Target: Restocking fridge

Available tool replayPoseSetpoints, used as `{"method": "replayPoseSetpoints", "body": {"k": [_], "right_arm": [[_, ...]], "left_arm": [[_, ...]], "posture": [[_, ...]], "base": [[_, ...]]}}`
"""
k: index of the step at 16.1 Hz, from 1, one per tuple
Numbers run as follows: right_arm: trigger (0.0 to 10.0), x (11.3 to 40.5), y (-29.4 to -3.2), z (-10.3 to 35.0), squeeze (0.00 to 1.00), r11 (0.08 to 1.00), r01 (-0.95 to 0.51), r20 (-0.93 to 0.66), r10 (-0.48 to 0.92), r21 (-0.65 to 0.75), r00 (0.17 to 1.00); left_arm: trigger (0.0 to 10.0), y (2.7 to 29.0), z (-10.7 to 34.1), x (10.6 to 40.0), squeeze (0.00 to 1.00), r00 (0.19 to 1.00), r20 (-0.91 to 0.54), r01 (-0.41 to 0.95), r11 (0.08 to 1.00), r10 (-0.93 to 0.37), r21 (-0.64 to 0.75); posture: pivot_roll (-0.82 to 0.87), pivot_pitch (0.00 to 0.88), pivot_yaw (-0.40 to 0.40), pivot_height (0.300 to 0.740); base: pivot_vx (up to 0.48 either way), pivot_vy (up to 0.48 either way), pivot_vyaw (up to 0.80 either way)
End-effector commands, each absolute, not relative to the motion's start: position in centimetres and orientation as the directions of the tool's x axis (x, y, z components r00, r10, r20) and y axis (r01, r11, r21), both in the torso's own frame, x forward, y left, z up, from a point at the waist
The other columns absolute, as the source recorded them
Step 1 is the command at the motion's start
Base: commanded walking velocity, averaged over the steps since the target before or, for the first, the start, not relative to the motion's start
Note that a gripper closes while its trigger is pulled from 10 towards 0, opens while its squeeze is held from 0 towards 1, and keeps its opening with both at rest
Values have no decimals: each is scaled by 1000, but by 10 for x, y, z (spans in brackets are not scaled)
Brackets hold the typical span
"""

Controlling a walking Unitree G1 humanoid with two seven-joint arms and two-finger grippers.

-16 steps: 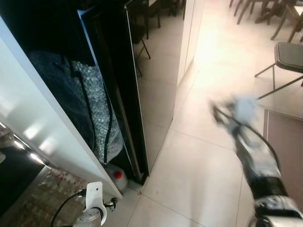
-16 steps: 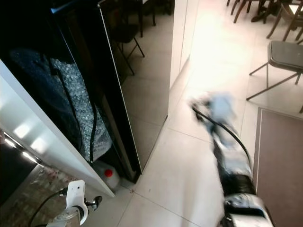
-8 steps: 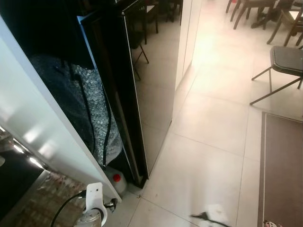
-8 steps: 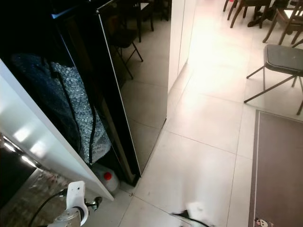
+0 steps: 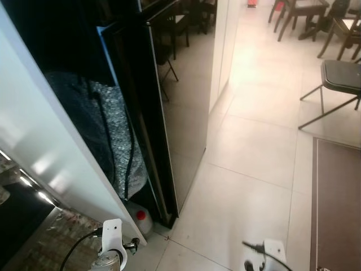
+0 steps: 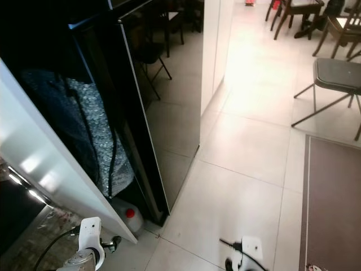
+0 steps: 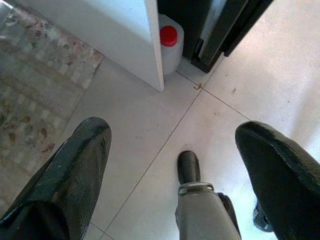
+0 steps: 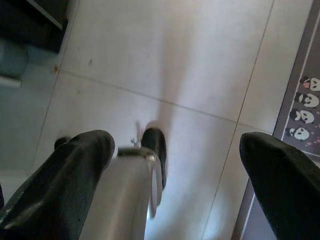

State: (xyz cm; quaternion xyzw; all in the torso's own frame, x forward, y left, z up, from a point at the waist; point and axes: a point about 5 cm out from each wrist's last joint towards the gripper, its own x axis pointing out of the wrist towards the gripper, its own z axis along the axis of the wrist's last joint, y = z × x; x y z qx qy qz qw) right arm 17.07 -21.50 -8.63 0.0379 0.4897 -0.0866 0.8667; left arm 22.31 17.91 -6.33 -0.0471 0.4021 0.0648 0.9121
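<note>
Standing by fridge (image 5: 152,107): 1 red-capped jug (image 7: 169,47), contents unseen | left end effector (image 7: 172,165) spread | right end effector (image 8: 175,170) spread

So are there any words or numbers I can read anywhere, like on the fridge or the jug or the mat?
None can be read.
Fridge: plain dark glossy side, no lettering.
Jug with the red cap: no label showing.
Mat: little panda pictures along the edge, no words.
</note>
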Motion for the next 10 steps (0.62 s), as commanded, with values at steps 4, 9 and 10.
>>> {"method": "replayPoseSetpoints", "body": {"k": [4, 9, 10], "right_arm": [[10000, 173, -219, -85, 0, 979, 198, -855, -133, -37, 502], [10000, 173, -204, -88, 0, 983, 180, -862, -124, -38, 492], [10000, 173, -204, -88, 0, 984, 174, -862, -123, -41, 492]], "left_arm": [[10000, 180, -65, 221, 0, 648, -759, -151, 987, 61, -50], [10000, 181, -64, 223, 0, 647, -761, -129, 991, 56, -37], [10000, 181, -64, 223, 0, 647, -760, -122, 992, 55, -32]], "posture": [[-113, 61, 99, 740], [-106, 82, 107, 740], [-108, 87, 108, 740]], "base": [[0, 0, 0], [0, 0, -705], [0, 0, -731]]}}
